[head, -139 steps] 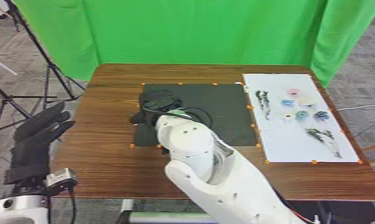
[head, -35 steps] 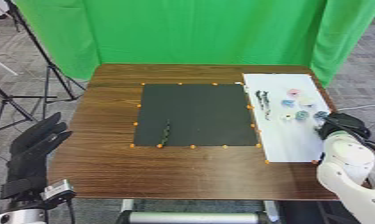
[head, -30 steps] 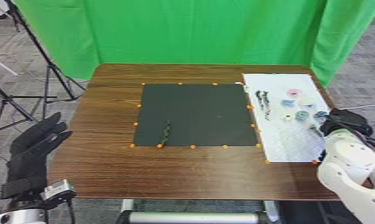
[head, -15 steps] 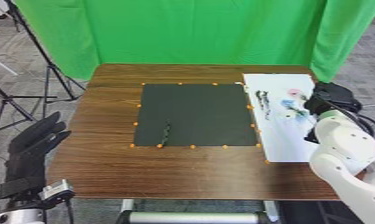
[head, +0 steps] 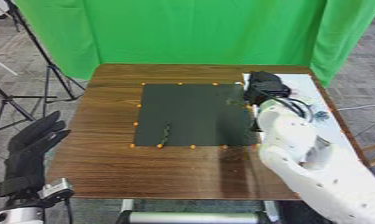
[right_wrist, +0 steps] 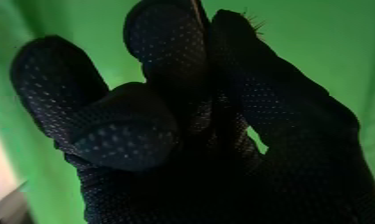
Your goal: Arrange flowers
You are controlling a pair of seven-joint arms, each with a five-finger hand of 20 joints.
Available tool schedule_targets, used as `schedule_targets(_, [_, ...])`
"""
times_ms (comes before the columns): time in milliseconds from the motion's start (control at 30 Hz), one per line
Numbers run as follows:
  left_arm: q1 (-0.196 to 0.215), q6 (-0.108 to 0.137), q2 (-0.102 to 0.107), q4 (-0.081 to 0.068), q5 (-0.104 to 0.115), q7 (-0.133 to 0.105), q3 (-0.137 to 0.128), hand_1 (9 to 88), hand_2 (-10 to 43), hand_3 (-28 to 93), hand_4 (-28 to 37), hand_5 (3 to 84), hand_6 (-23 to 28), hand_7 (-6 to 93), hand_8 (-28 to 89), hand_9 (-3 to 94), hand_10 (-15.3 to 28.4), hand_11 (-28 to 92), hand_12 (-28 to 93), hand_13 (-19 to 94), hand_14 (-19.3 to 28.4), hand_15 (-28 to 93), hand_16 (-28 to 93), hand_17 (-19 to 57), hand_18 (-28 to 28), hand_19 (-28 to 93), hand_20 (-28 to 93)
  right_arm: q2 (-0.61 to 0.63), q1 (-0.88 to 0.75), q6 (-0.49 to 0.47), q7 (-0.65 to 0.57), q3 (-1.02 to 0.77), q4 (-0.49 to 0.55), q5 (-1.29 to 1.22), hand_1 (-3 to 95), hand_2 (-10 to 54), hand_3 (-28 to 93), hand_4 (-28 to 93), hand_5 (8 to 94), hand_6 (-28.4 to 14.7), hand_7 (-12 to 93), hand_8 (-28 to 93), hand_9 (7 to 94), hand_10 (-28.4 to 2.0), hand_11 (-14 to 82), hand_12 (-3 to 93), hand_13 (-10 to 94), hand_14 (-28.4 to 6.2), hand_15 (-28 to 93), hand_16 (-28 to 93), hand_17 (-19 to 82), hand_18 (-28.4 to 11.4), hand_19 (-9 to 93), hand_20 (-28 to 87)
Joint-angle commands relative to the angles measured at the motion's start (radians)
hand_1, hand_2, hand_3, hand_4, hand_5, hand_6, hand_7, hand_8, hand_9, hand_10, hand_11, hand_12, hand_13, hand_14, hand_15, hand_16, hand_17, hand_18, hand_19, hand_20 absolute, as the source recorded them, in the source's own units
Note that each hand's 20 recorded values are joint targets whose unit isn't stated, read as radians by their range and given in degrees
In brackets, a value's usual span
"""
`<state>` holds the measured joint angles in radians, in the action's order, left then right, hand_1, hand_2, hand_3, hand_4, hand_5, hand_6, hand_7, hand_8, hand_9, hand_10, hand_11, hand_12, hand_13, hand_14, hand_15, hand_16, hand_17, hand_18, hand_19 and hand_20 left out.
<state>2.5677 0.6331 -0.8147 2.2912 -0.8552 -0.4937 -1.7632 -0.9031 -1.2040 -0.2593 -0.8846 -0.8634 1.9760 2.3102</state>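
The right hand [head: 268,84] is above the far end of the white sheet [head: 298,79], at the sheet's left edge and beside the far right corner of the dark mat [head: 192,112]. Its fingers and thumb are brought together on a green sprig [head: 235,102]; a spiky tip [right_wrist: 255,23] projects past the fingertips. The sprig's leafy part extends left from the glove, over the mat near its right edge. The visible part runs roughly crosswise to that edge; the glove hides the rest.

Reference item: the dark sprig [head: 166,135] lies on the mat near its near edge, left of centre. Its long axis runs roughly from near edge to far edge. From the right hand, it lies diagonally left and toward the near edge.

The left hand [head: 32,142] is beyond the left edge of the table [head: 99,170], fingers extended and nothing held. The right hand is nearer to the green sprig, so placement falls to the right arm. The move probably requires leftward travel over the mat, and likely a wrist turn if both stems are to align.
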Motion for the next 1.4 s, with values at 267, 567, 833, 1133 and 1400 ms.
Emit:
schedule_targets(267, [-0.046,-0.046,-0.016,0.001,-0.038,0.062,0.004,26.4,6.0,84,-17.6,37.9,8.8,16.6,-11,32.4,19.0,36,6,23,26.1,63,-17,-9.9,21.1,58,3,-0.282,0.028,-0.109,0.033,0.13,-0.137,0.085,51.6,-2.2,75,-26,86.4,-5.1,19,22,92.8,-11.2,38.6,22.9,94,-2.6,61,22,63,-14.4,93,-22])
schedule_targets(567, [-0.079,-0.06,-0.009,-0.012,-0.041,0.07,0.02,26.3,6.0,84,-17.5,37.9,8.8,16.6,-11,32.4,19.1,36,6,23,26.0,63,-17,-9.9,21.1,58,3,-0.339,0.031,-0.117,0.039,0.171,-0.167,0.101,51.5,-2.2,75,-26,86.4,-5.0,19,21,92.7,-11.2,38.6,23.0,94,-2.6,62,22,63,-14.5,93,-21])
schedule_targets(833, [-0.123,-0.069,0.004,-0.025,-0.039,0.072,0.047,26.4,6.0,84,-17.6,37.9,8.7,16.6,-11,32.4,19.0,36,6,23,26.1,63,-17,-10.0,21.1,58,3,-0.408,0.011,-0.173,0.045,0.162,-0.23,0.136,51.2,-2.1,75,-25,86.4,-4.8,19,21,92.8,-11.1,38.7,22.9,94,-2.6,62,21,63,-14.5,93,-21])
schedule_targets(1133, [-0.142,-0.096,-0.024,-0.033,-0.051,0.083,0.05,26.4,5.9,84,-17.6,37.9,8.7,16.7,-12,32.4,19.0,36,6,23,26.1,63,-17,-10.0,21.1,58,3,-0.458,-0.032,-0.222,0.054,0.14,-0.253,0.161,51.1,-2.1,75,-25,86.5,-4.9,19,21,92.8,-11.2,38.7,23.0,94,-2.6,62,21,63,-14.6,93,-21])
schedule_targets(1400, [-0.158,-0.099,-0.023,-0.038,-0.059,0.09,0.061,26.5,5.9,84,-17.6,38.0,8.7,16.7,-12,32.4,19.1,36,6,23,26.0,63,-17,-10.0,21.1,58,3,-0.467,-0.028,-0.23,0.043,0.139,-0.257,0.143,50.3,-2.7,75,-25,86.7,-5.3,19,19,92.7,-11.3,38.4,22.9,94,-2.6,61,21,63,-14.8,93,-21])
